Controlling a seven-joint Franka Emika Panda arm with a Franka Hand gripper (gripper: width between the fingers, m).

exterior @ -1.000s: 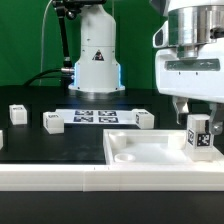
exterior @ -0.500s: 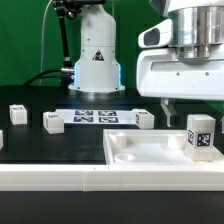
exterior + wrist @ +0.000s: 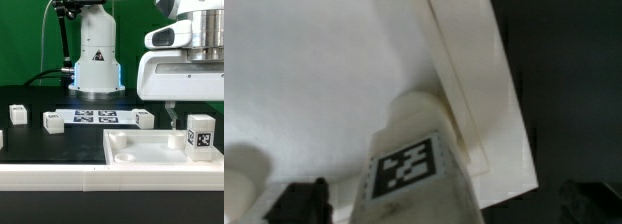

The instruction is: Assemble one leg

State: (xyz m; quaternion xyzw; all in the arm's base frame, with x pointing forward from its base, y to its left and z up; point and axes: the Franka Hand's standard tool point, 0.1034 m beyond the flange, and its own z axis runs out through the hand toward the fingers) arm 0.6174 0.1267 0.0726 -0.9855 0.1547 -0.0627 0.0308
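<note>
A leg (image 3: 201, 137) stands upright on the wide white panel (image 3: 150, 150) near the exterior view's right edge, its marker tag facing the camera. My gripper (image 3: 197, 116) hangs just above it, open, with one finger (image 3: 170, 112) in view to the left of the leg and apart from it. In the wrist view the leg (image 3: 416, 160) rises from the panel (image 3: 313, 80) between my two dark fingertips (image 3: 304, 203), which stand wide apart around my gripper's middle (image 3: 446, 205) and do not touch it.
Three more legs lie on the black table (image 3: 17, 113), (image 3: 52, 121), (image 3: 144, 119), and part of another shows at the left edge. The marker board (image 3: 95, 115) lies in front of the arm's base (image 3: 95, 60). A round socket (image 3: 128, 155) dents the panel.
My gripper has stayed at the same height over the leg and its visible finger has moved away to the left. The leg stays standing on the panel.
</note>
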